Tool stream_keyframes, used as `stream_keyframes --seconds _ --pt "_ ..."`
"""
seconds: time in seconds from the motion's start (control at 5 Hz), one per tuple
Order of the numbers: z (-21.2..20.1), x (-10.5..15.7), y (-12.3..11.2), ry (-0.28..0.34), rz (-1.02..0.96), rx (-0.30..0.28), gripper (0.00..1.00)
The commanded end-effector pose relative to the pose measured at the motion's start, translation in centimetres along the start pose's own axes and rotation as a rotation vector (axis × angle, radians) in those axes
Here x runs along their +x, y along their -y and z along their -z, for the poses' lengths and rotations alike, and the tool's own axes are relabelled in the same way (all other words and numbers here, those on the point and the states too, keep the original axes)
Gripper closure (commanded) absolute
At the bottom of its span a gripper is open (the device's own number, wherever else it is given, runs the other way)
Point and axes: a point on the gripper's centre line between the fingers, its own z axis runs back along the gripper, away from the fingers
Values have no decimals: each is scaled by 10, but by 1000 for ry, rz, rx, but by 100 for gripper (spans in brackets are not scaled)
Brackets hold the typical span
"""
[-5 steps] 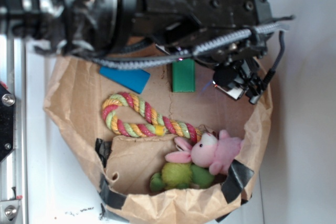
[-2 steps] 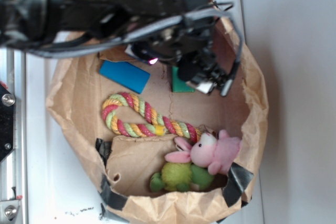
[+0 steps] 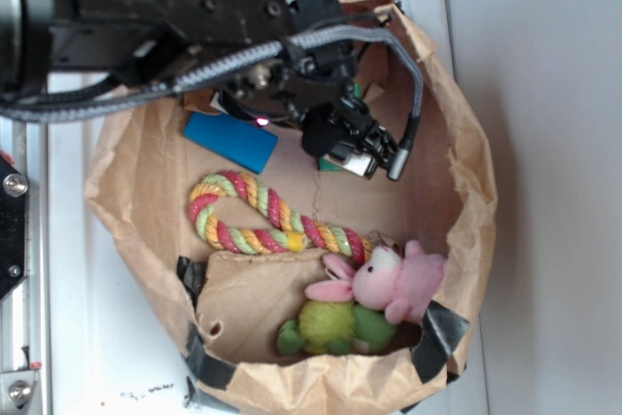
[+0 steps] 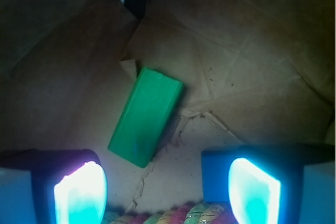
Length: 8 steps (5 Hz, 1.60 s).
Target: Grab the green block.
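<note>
Hovering hand (image 4: 168, 190) spread wide, green block (image 4: 146, 116) apparently just beyond fingertips

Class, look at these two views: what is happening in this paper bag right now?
A robot arm reaches into a brown paper bag with its gripper open above the green block. The block lies flat on the bag floor, between and ahead of the fingers, not yet touched. A blue block, a rope toy and a pink plush bunny lie nearby, unhandled.
</note>
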Motion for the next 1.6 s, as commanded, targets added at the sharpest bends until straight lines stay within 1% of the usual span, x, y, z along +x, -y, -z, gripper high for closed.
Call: stream_keyframes --seconds 0.0,0.2,0.6,0.8,1.0,1.4 --pt "-14 15 2 85 -22 -52 0" --pt "-8 13 6 107 -16 -52 0" --pt "6 10 11 123 -10 -33 0" --pt "13 6 10 120 -48 -38 0" --pt "19 2 15 123 -51 -43 0" --pt "22 1 30 114 -56 -25 0"
